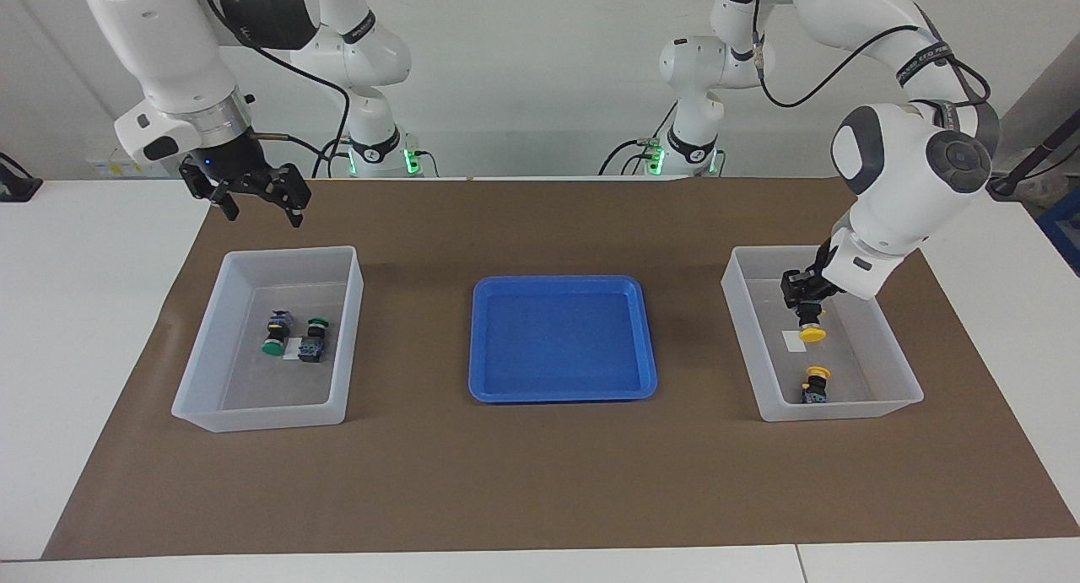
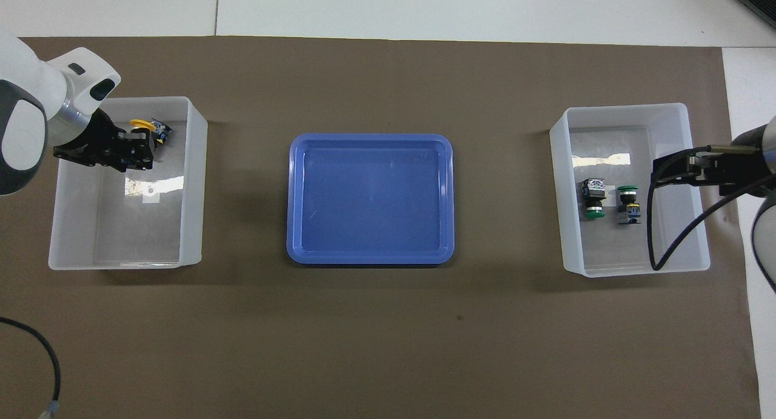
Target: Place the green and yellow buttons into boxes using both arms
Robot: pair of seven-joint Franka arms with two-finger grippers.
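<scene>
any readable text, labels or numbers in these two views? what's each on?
None legible.
White sticker in the box at the left arm's end: looks blank.
White sticker in the box with the green buttons: mostly hidden.
Black band on the left arm: white lettering, too small to read.

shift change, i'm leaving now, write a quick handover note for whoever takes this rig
Left end effector: shut on a yellow button, hanging cap down inside the box at the left arm's end, not yet released.
Right end effector: open and holding nothing, waiting in the air above the box at the right arm's end.
Done: two green buttons lie in the right arm's box; one yellow button lies in the left arm's box. The blue tray holds nothing.
Left: release the held yellow button into its box, then withdraw the left arm.
</scene>
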